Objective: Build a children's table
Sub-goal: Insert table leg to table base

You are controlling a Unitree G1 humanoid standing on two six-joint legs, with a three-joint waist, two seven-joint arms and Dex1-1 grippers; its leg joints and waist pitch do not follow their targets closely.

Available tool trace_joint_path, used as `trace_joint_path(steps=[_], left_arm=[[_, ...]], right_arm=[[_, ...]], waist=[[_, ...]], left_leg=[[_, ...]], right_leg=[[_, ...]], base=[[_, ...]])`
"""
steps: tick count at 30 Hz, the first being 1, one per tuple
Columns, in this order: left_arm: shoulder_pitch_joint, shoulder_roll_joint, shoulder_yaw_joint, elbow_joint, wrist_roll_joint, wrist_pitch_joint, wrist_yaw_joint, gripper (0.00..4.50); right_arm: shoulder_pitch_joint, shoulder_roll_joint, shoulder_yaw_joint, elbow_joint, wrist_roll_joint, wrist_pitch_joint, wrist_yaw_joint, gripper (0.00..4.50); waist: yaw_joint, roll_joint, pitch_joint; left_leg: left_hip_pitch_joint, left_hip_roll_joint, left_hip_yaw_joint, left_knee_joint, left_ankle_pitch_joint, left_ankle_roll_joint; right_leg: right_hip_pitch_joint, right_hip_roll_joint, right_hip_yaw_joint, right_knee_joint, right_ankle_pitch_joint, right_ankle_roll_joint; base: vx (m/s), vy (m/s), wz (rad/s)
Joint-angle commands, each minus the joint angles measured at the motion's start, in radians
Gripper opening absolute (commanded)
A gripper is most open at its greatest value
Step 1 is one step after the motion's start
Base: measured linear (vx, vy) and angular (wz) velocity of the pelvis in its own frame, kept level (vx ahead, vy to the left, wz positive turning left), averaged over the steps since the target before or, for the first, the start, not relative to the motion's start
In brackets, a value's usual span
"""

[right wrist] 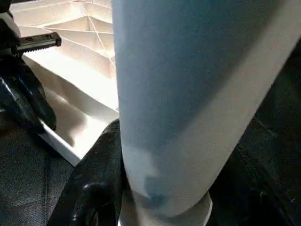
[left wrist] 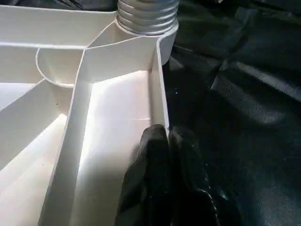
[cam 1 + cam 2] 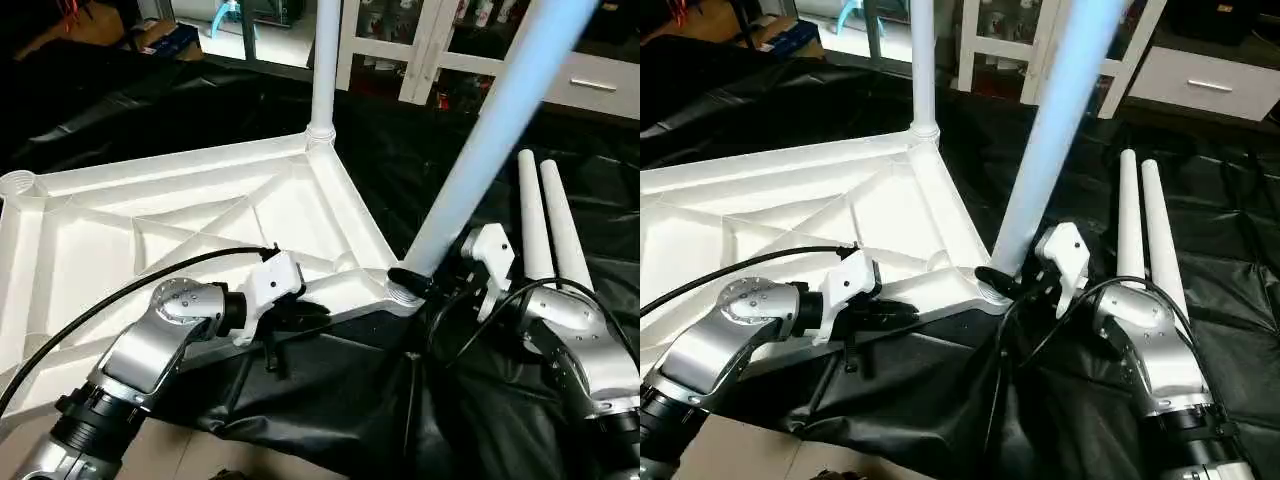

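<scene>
In the head views, the white plastic rectangular tabletop [image 3: 180,215] lies ribbed underside up on the black-draped work table [image 3: 420,160]. One long white cylindrical tube leg [image 3: 325,60] stands upright in the far corner socket, and two spare white tube legs [image 3: 550,225] lie side by side on the cloth to the right. A round corner socket [image 3: 20,183] at the far left is still empty. The right gripper [image 3: 425,282] is clamped around the base of a second, leaning white tube leg [image 3: 490,140] just where it meets the near right corner socket [image 3: 400,292]. The left gripper [image 3: 305,312] sits at the tabletop's near edge.

In the left wrist view, the left gripper's black fingers [image 2: 150,179] pinch the thin white rim wall between them, bracing the top; the threaded collar [image 2: 146,16] of the near socket lies just ahead.

In the right wrist view, a black finger [image 1: 94,183] wraps the leg's lower end [image 1: 174,141].

The step looks like seating this leg. It leans noticeably, so it probably wants bringing square to the socket before turning or pressing, with the left hold kept firm so the top cannot skid
</scene>
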Motion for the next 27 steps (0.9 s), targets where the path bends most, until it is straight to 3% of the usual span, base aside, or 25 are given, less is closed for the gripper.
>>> trace_joint_path(steps=[1, 8, 15, 20, 21, 22, 27], left_arm=[[-0.016, -0.01, -0.029, -0.066, -0.029, -0.025, -0.063, 0.0], [-0.015, -0.011, -0.03, -0.068, -0.028, -0.026, -0.059, 0.0], [-0.013, -0.012, -0.03, -0.067, -0.024, -0.028, -0.05, 0.0], [-0.01, -0.011, -0.032, -0.067, -0.023, -0.03, -0.05, 0.0], [-0.013, -0.011, -0.032, -0.066, -0.023, -0.03, -0.053, 0.0], [-0.015, -0.011, -0.032, -0.065, -0.024, -0.029, -0.054, 0.0], [-0.018, -0.008, -0.029, -0.065, -0.029, -0.025, -0.06, 0.0]], right_arm=[[0.123, -0.023, 0.152, 0.17, -0.183, 0.085, -0.023, 1.93], [0.144, -0.03, 0.166, 0.154, -0.195, 0.062, -0.013, 1.93], [0.188, -0.002, 0.131, 0.168, -0.172, -0.071, -0.027, 1.93], [0.206, 0.002, 0.125, 0.172, -0.16, -0.062, -0.028, 1.93], [0.21, 0.012, 0.096, 0.167, -0.097, 0.018, -0.01, 1.93], [0.208, 0.013, 0.085, 0.168, -0.074, 0.048, -0.004, 1.93], [0.19, -0.015, 0.057, 0.193, -0.017, 0.174, 0.019, 1.93]], waist=[[-0.001, 0.017, -0.014], [-0.001, 0.014, -0.014], [0.0, 0.013, -0.018], [-0.001, 0.015, -0.019], [-0.002, 0.018, -0.02], [-0.002, 0.019, -0.02], [0.004, 0.023, -0.023]], left_leg=[[-0.007, 0.028, -0.017, -0.082, -0.403, 0.012], [-0.007, 0.028, -0.015, -0.083, -0.403, 0.013], [-0.007, 0.029, -0.012, -0.082, -0.381, 0.018], [-0.009, 0.029, -0.012, -0.082, -0.373, 0.019], [-0.008, 0.029, -0.011, -0.082, -0.369, 0.019], [-0.007, 0.029, -0.011, -0.082, -0.368, 0.02], [-0.002, 0.031, -0.006, -0.079, -0.332, 0.023]], right_leg=[[0.014, -0.046, 0.034, -0.078, -0.473, -0.157], [0.016, -0.045, 0.036, -0.077, -0.449, -0.165], [0.018, -0.045, 0.036, -0.075, -0.412, -0.177], [0.022, -0.043, 0.035, -0.071, -0.379, -0.187], [0.023, -0.042, 0.035, -0.069, -0.357, -0.195], [0.024, -0.041, 0.035, -0.069, -0.35, -0.199], [0.027, -0.038, 0.035, -0.061, -0.264, -0.232]], base=[[0.0, 0.0, 0.0], [0.0, 0.0, 0.0], [0.0, 0.0, 0.0], [0.0, 0.0, 0.0], [0.0, 0.0, 0.0], [0.0, 0.0, 0.0], [0.0, 0.0, 0.0]])
